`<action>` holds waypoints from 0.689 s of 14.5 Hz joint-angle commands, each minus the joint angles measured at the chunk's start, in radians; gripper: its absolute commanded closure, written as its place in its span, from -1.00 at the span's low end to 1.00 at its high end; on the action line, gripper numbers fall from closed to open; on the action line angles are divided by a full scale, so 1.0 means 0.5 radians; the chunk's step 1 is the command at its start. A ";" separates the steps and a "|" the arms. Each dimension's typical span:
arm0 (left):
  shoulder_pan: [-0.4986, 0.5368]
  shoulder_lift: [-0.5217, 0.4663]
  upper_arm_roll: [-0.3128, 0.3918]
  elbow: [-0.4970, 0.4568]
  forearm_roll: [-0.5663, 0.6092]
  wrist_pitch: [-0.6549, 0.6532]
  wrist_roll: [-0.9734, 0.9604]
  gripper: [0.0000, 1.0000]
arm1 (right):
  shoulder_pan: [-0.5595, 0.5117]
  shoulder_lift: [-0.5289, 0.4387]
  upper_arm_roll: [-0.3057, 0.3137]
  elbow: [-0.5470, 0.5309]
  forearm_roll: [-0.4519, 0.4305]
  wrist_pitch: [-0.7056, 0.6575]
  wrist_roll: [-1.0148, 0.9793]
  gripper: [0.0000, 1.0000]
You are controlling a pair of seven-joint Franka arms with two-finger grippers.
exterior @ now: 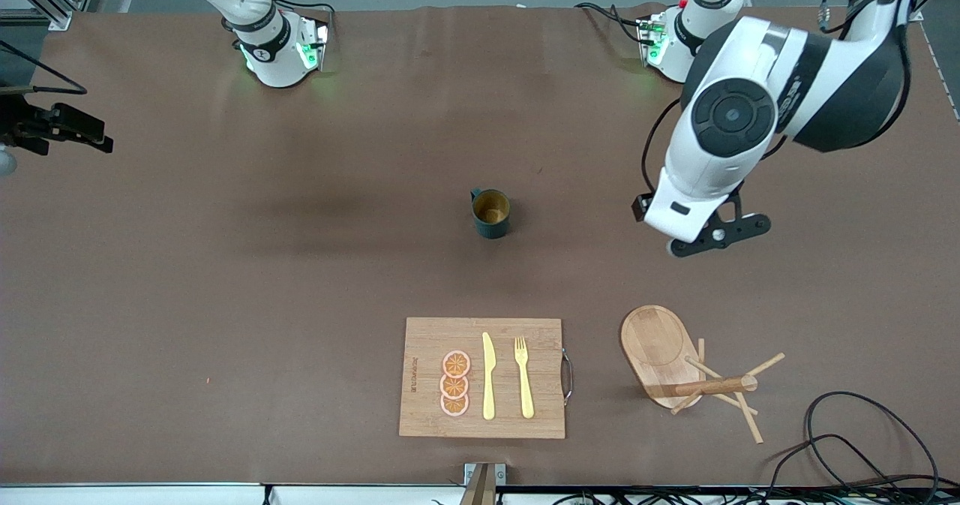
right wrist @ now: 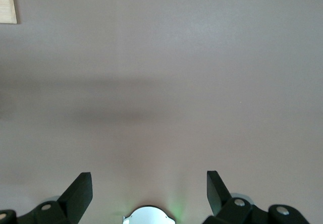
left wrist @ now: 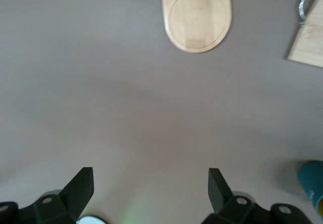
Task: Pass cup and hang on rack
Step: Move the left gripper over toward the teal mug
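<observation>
The cup (exterior: 490,212), a dark teal mug with a brownish inside, stands upright at the table's middle; its edge shows in the left wrist view (left wrist: 313,186). The rack (exterior: 664,351), a wooden mug tree on an oval base, stands near the front edge toward the left arm's end; its base shows in the left wrist view (left wrist: 197,17). My left gripper (exterior: 712,235) hangs open and empty (left wrist: 151,181) over bare table behind the rack. My right gripper (right wrist: 149,183) is open and empty, high over bare table at the right arm's end (exterior: 82,131).
A bamboo cutting board (exterior: 427,385) with orange slices (exterior: 454,383), a yellow knife (exterior: 488,377) and a yellow fork (exterior: 523,377) lies near the front edge beside the rack. Black cables (exterior: 847,437) lie at the front corner by the rack.
</observation>
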 commanded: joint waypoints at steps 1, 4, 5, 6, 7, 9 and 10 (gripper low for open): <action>-0.140 0.155 0.013 0.149 0.138 0.079 -0.062 -1.00 | -0.051 -0.143 0.085 -0.131 -0.075 0.039 0.002 -1.00; -0.183 0.235 0.016 0.155 0.240 0.248 -0.096 -1.00 | -0.023 -0.207 0.075 -0.137 -0.072 0.021 0.008 -1.00; -0.189 0.259 0.016 0.155 0.240 0.306 -0.105 -1.00 | -0.020 -0.207 0.069 -0.134 -0.069 0.000 0.014 -1.00; -0.214 0.281 0.016 0.155 0.240 0.365 -0.142 -1.00 | -0.008 -0.217 0.060 -0.134 -0.063 -0.013 0.017 -1.00; -0.229 0.302 0.016 0.155 0.240 0.432 -0.173 -0.99 | 0.008 -0.238 0.021 -0.134 -0.051 -0.025 0.020 -1.00; -0.300 0.348 0.034 0.167 0.270 0.509 -0.243 -0.99 | 0.035 -0.241 -0.032 -0.131 -0.023 -0.049 0.020 -1.00; -0.336 0.382 0.037 0.180 0.270 0.528 -0.344 -0.99 | 0.029 -0.244 -0.032 -0.128 -0.023 -0.050 0.017 -1.00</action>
